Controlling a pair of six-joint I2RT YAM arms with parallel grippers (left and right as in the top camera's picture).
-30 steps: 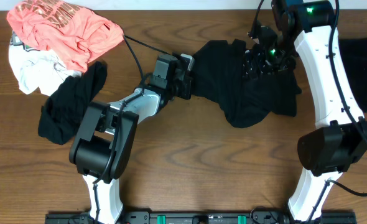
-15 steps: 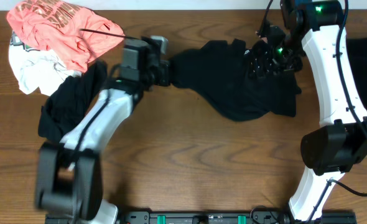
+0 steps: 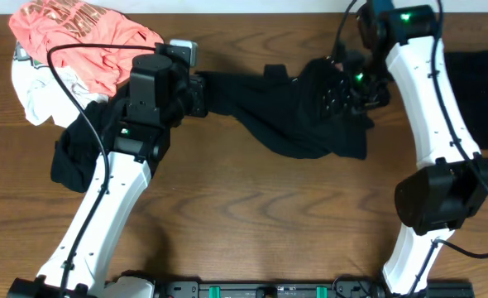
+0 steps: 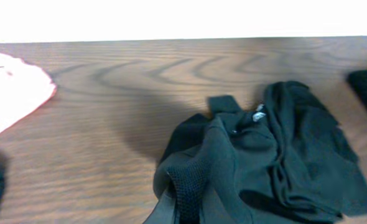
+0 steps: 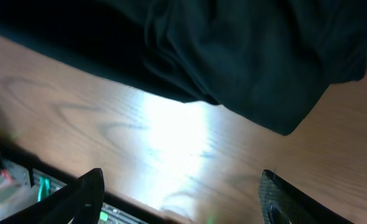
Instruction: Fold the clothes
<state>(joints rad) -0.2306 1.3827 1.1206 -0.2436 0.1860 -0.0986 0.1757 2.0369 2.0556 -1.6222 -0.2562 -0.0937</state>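
A black garment (image 3: pixel 285 116) lies stretched across the back middle of the wooden table (image 3: pixel 252 223). My left gripper (image 3: pixel 201 87) is shut on its left end, and the cloth runs taut from there toward the right. In the left wrist view the garment (image 4: pixel 283 162) drapes over the jaws (image 4: pixel 186 205) and hides most of them. My right gripper (image 3: pixel 343 91) hovers over the bunched right part of the garment. In the right wrist view its fingers (image 5: pixel 180 180) are spread wide and empty, with the black cloth (image 5: pixel 252 56) beyond them.
A coral-pink garment (image 3: pixel 78 37) and a white one (image 3: pixel 41 91) are piled at the back left. Another black garment (image 3: pixel 95 141) lies just below them, under my left arm. Dark cloth (image 3: pixel 484 91) sits at the right edge.
My left gripper has pulled the garment's left end well to the left, stretching the cloth out. The right gripper shifted slightly toward me over the garment's right part.
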